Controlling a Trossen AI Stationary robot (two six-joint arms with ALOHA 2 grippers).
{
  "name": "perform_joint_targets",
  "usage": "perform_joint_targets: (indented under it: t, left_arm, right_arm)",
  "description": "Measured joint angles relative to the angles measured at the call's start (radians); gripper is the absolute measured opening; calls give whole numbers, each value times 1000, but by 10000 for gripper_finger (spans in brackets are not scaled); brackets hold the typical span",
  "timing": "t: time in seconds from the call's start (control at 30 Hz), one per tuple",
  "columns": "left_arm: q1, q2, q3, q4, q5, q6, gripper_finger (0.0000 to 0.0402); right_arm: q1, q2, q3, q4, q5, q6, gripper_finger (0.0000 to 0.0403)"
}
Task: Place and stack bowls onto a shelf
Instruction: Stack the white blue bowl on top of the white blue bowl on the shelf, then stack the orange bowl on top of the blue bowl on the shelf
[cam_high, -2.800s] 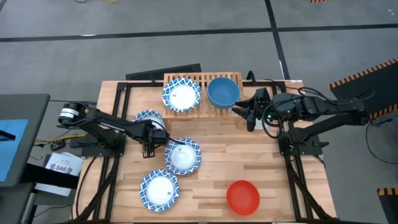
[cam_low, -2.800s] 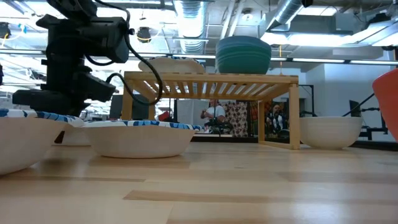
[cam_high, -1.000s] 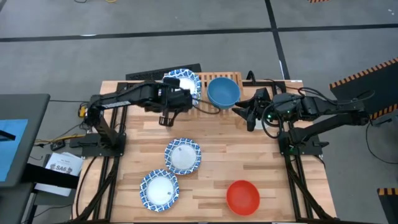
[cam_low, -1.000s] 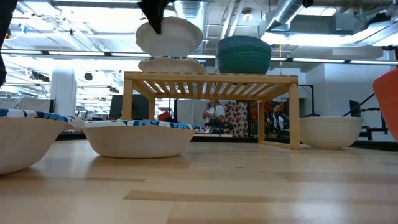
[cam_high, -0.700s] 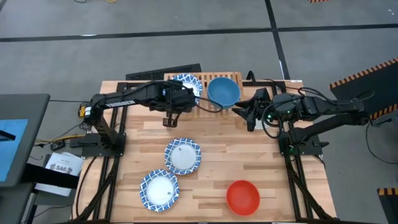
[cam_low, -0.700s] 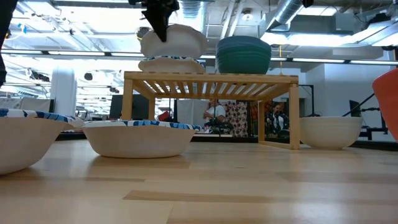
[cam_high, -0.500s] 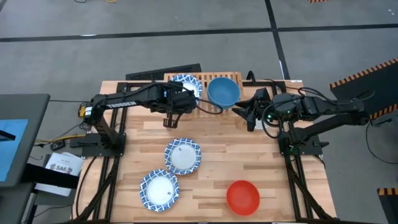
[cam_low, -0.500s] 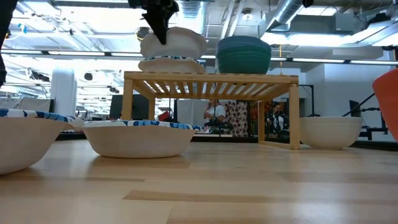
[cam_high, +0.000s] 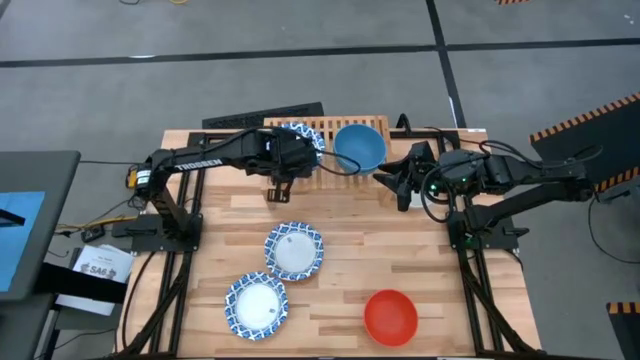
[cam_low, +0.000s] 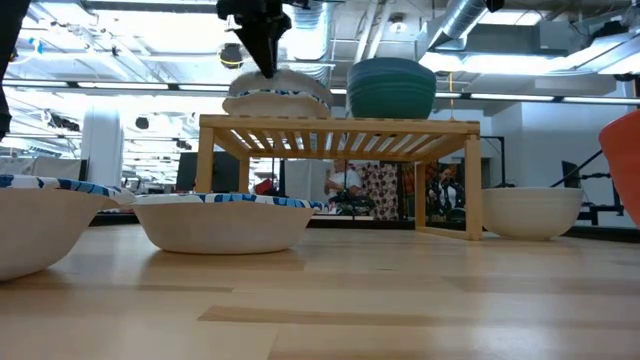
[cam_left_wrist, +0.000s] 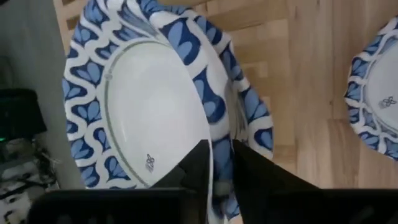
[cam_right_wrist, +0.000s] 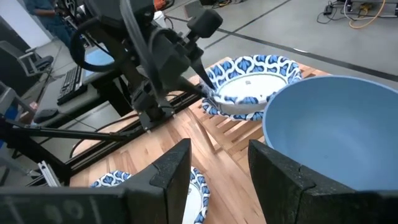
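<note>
High view: white "TROSSEN" lettering on left arm (cam_high: 200, 159) beside shelf (cam_high: 325, 128).

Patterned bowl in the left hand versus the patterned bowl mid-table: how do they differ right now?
The held patterned bowl is on the shelf, nested in another patterned bowl; the mid-table bowl sits alone on the tabletop. The left hand pinches the held bowl's rim; nothing touches the mid-table bowl. Both share a blue-and-white rim and a white centre.

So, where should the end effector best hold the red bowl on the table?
Probably the red bowl by its rim, from straight above: it sits upright and open, alone on the table, so one finger can go inside the wall and one outside.
</note>
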Motion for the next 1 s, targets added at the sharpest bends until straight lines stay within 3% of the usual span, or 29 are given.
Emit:
perform_joint_targets:
  t: [0.4, 0.6, 0.77, 1.0]
  left_arm:
    - [-1, -2, 144, -40, 133, -55, 148]
    - [10, -132, 169, -4, 374, -251, 155]
    - [-27, -389, -28, 290, 404, -380, 155]
    - [-155, -806, -535, 796, 242, -504, 155]
  right_arm:
    - [-1, 0, 0, 0, 0, 0, 186]
    - [0, 0, 0, -3, -6, 0, 186]
    - [0, 0, 0, -24, -63, 2, 186]
    - [0, 0, 0, -32, -133, 9, 186]
